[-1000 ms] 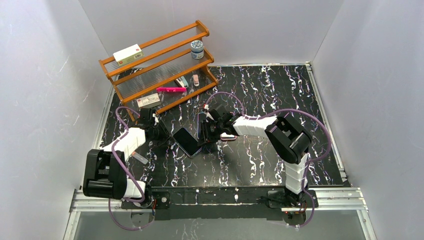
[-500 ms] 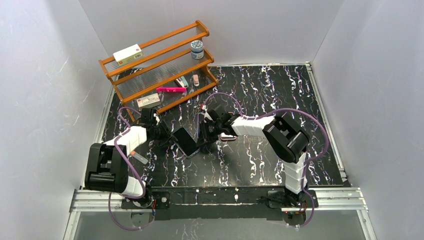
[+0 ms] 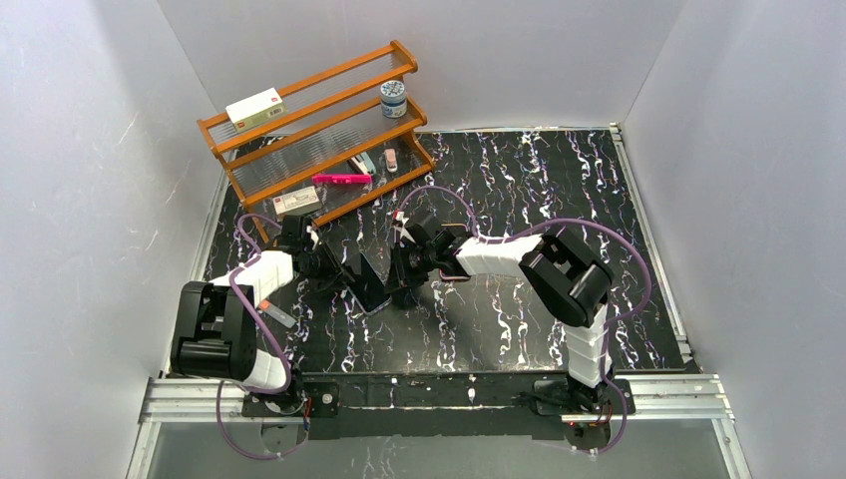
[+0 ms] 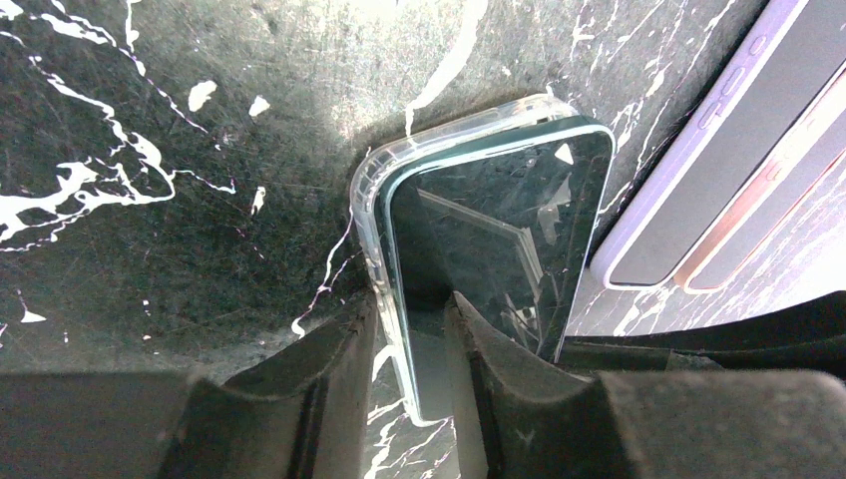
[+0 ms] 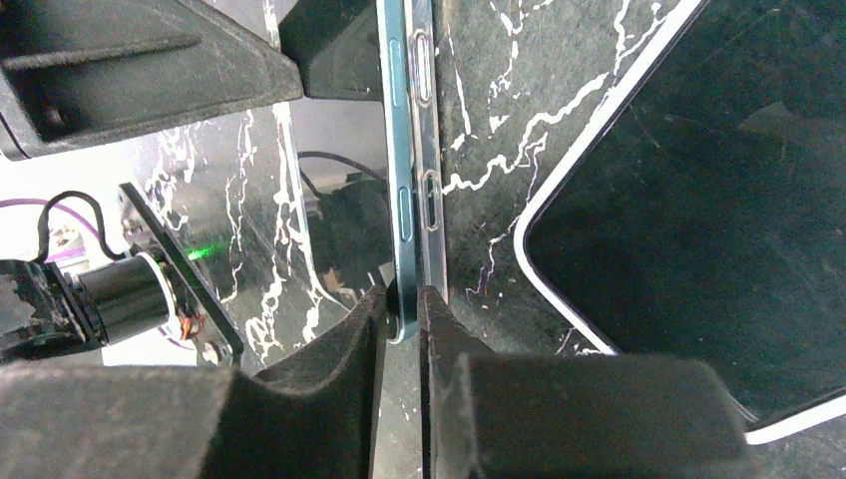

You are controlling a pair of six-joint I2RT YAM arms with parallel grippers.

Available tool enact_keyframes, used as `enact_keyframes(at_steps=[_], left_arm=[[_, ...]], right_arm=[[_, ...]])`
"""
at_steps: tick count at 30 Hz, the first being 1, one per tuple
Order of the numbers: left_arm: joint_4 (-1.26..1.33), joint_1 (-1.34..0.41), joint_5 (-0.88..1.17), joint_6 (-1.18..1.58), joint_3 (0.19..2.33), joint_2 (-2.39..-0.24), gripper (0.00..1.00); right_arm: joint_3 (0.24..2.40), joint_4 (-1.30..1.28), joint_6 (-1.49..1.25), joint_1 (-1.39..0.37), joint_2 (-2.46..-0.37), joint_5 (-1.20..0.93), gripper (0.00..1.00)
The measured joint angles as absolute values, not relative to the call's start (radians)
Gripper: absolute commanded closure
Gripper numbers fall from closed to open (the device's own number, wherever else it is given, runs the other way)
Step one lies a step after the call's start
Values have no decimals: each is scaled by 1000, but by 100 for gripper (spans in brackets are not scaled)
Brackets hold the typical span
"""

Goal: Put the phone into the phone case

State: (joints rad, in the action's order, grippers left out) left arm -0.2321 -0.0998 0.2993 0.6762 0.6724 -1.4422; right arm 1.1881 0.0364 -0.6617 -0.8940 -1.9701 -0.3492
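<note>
Looking at the phone, it's lying screen up, slightly tilted, between your two arms, a bit left of the tabletop's middle. The clear phone case is wrapped around its far corner and one long side. Your left end effector is clamped across the phone's near edge. Your right end effector pinches phone and case together from the other side. A second phone lies flat just beside them, and the wooden rack stands well behind.

Phone partly in phone case, between left tool, right tool; rack behind.
</note>
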Motion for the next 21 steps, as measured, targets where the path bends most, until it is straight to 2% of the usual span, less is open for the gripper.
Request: enact_keyframes(at_steps=[5, 14, 21], left_arm=[[-234, -100, 299, 676, 672, -1443, 74], [-300, -99, 262, 672, 689, -1416, 65], [-349, -86, 204, 667, 701, -1388, 74]], right_arm=[[1188, 68, -653, -898, -1970, -334, 59], [1211, 86, -633, -898, -1972, -320, 41], [1265, 113, -623, -898, -2018, -327, 32]])
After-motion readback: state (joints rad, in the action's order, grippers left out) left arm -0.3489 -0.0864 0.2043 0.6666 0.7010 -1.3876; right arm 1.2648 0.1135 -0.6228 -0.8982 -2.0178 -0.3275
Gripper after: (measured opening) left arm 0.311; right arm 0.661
